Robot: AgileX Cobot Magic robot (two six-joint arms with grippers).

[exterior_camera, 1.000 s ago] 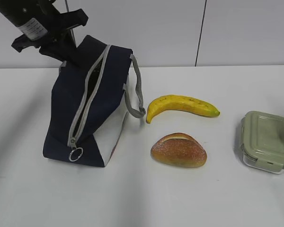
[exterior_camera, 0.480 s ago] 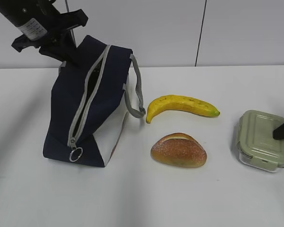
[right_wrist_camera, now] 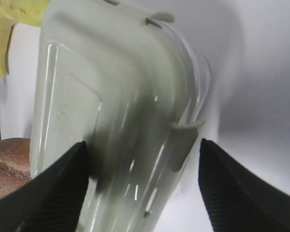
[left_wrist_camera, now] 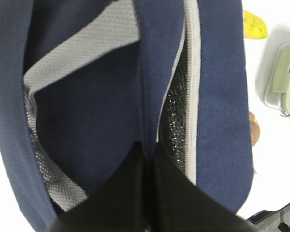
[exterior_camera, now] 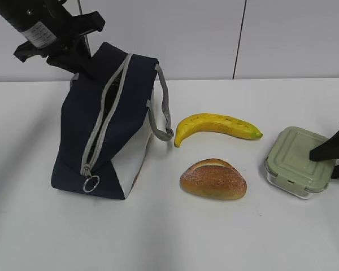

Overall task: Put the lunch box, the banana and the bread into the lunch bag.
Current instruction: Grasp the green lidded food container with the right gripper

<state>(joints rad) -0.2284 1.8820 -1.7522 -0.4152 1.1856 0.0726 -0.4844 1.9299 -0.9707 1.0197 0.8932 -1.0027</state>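
The navy lunch bag (exterior_camera: 110, 130) stands at the left with its zipper open, and it is dark inside the lunch bag (left_wrist_camera: 87, 106). My left gripper (exterior_camera: 82, 65) is shut on a fold of the bag's fabric at its upper rear edge (left_wrist_camera: 149, 150). The banana (exterior_camera: 214, 124) lies right of the bag, with the bread (exterior_camera: 213, 179) in front of it. At the far right sits the green-lidded lunch box (exterior_camera: 296, 161), turned at an angle. My right gripper (exterior_camera: 322, 164) stands open at the lunch box's right edge, one finger over the lid and the other beside the box.
The bag's grey handle (exterior_camera: 161, 107) hangs toward the banana, and the zipper's ring pull (exterior_camera: 90, 184) lies at the bag's near end. White tabletop (exterior_camera: 169, 237) stretches in front of everything. A wall rises behind the table.
My right gripper has come in from the right edge onto the lunch box. The box has slid left and turned. The left gripper and bag have stayed put.
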